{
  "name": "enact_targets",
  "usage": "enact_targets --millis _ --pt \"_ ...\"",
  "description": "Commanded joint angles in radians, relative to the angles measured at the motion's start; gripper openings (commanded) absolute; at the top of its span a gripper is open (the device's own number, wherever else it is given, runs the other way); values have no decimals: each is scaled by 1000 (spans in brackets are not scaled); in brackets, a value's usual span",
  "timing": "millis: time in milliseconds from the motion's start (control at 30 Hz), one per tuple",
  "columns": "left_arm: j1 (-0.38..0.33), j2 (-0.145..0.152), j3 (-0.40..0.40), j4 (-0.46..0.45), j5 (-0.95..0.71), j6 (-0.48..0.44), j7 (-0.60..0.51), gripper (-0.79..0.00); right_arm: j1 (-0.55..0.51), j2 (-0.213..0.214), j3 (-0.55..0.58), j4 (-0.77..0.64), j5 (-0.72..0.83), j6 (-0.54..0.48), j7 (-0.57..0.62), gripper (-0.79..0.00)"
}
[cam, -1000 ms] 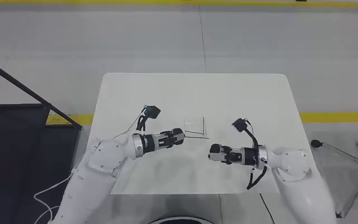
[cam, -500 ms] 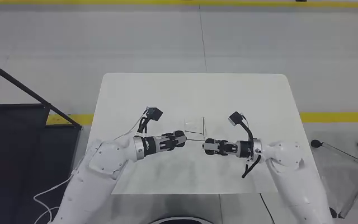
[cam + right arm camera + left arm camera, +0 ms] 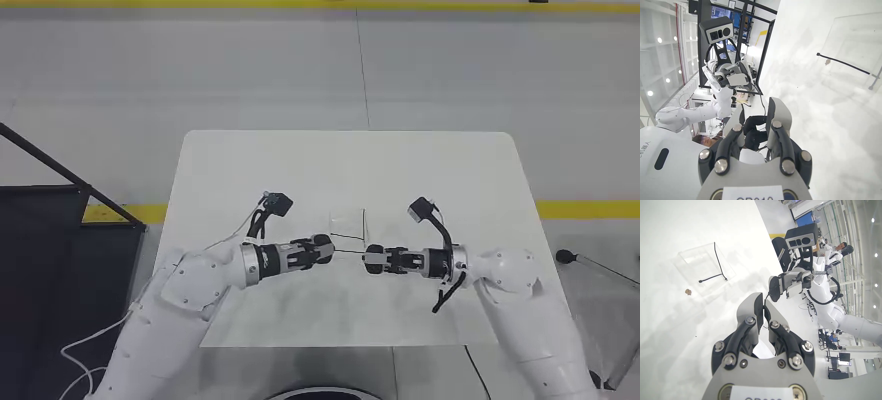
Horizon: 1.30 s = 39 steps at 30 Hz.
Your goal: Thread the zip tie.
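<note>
Over the bench (image 3: 450, 180), the open right pincer (image 3: 366, 258) is now brought close to the left pincer (image 3: 330, 246) clamped on the zip tie (image 3: 348, 251), so threading is judged near.

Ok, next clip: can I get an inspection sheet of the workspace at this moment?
Surface: white table.
Job's things: black zip tie held above the table between the two grippers.
Clutter: clear tray holding two spare ties; small brown crumb beside it.
Grippers: left gripper shut on the zip tie; right gripper open, the tie's far end reaching between its fingers.
Cables: black cable looped at the right wrist; white cable by the left arm.
Surroundings: grey floor, yellow line, dark panel.
</note>
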Motion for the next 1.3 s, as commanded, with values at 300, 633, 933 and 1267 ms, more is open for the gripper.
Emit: enact_targets --millis 300,633,933,1267 --pt "-5 6 7 4 -9 -5 4 -785 8 5 -12 4 -1 1 -11 -631" --pt "-9 11 11 2 -15 -4 4 -785 9 11 -20 -2 -6 2 -18 -785" --pt "-11 16 14 0 -18 -4 8 -785 8 16 -24 -3 0 3 -23 -616" --pt "-11 21 20 0 -17 -3 15 -785 8 21 -27 1 15 -1 -23 -646"
